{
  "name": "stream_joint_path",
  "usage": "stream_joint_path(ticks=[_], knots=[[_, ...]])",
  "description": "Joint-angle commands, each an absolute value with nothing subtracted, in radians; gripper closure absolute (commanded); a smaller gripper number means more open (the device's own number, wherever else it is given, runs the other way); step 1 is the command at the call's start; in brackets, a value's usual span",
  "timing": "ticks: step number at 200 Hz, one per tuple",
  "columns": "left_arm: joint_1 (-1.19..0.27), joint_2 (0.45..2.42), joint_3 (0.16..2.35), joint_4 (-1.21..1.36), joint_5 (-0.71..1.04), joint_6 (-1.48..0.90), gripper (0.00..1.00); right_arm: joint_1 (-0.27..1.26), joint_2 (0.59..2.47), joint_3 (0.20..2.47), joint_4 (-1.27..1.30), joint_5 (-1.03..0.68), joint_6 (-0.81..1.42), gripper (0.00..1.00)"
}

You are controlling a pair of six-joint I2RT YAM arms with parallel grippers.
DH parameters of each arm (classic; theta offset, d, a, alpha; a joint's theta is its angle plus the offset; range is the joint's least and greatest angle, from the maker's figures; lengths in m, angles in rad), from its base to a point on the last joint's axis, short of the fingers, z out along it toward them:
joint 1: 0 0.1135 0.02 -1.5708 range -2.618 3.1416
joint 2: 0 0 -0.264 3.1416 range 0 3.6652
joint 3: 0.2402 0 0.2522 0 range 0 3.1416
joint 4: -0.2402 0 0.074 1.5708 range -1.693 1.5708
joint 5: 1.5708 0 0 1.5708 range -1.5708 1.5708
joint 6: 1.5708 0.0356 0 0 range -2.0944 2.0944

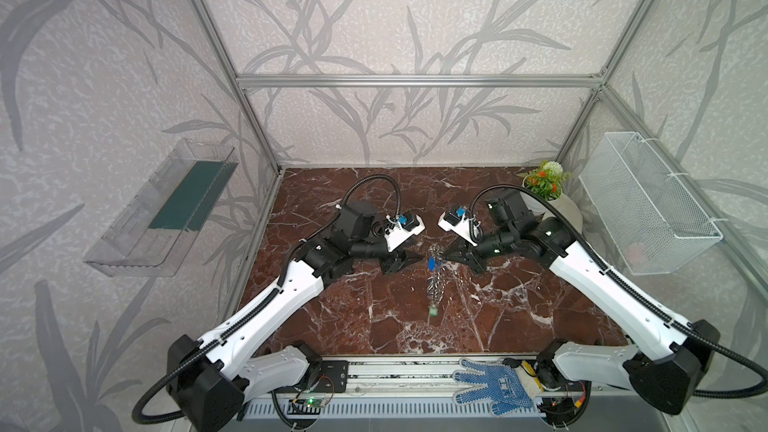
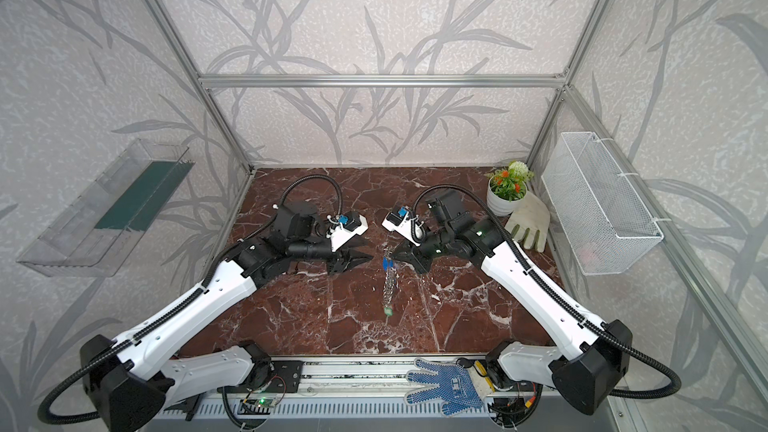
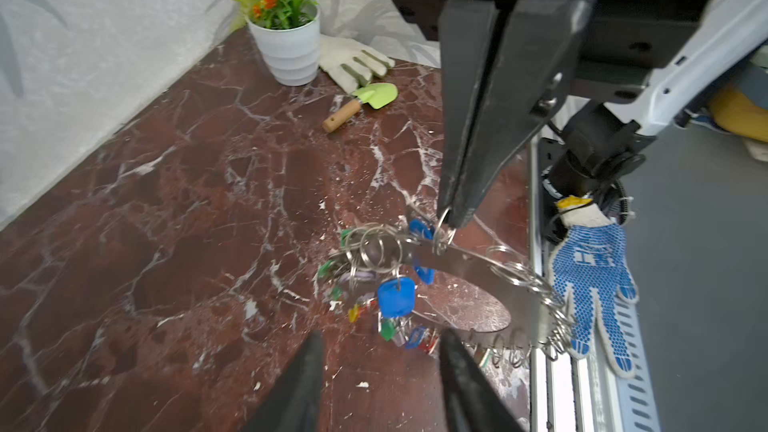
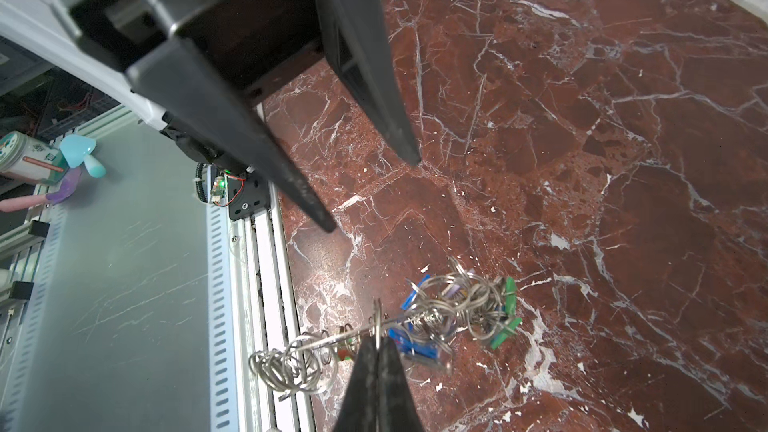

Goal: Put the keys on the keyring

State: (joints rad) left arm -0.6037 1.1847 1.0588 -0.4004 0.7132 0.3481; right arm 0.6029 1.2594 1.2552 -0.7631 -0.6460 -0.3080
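Observation:
The keyring (image 3: 478,272), a flat grey disc with wire split rings round its rim, hangs in the air above the marble table, edge-on in both top views (image 1: 434,280) (image 2: 388,280). My right gripper (image 4: 377,340) (image 1: 444,258) is shut on one split ring at its upper rim. Several keys with blue (image 3: 396,297) and green (image 4: 507,326) tags dangle from the rings on one side. My left gripper (image 3: 380,336) (image 1: 419,260) faces the ring from the left, a short way off. It is open, with nothing between its fingers (image 4: 316,209).
A potted plant (image 1: 544,184), a white glove (image 2: 528,218) and a green trowel (image 3: 361,103) lie at the back right. A blue dotted glove (image 1: 490,384) rests on the front rail. A wire basket (image 1: 648,205) hangs on the right wall and a clear tray (image 1: 162,209) on the left wall.

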Motion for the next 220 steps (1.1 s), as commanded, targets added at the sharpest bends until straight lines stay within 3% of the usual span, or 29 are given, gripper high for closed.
stream_joint_path(ticks=[1, 75, 220], knots=[[-0.596, 1.213, 1.131, -0.4, 0.859, 0.41, 0.64, 0.607, 1.269, 1.318, -0.772, -0.708, -0.359, 1.0], [-0.605, 1.29, 1.198, -0.424, 0.929, 0.397, 0.65, 0.607, 1.297, 1.345, -0.784, -0.737, -0.37, 1.0], [-0.644, 1.346, 1.22, -0.464, 0.891, 0.405, 0.78, 0.601, 1.263, 1.323, -0.75, -0.769, -0.339, 1.0]])
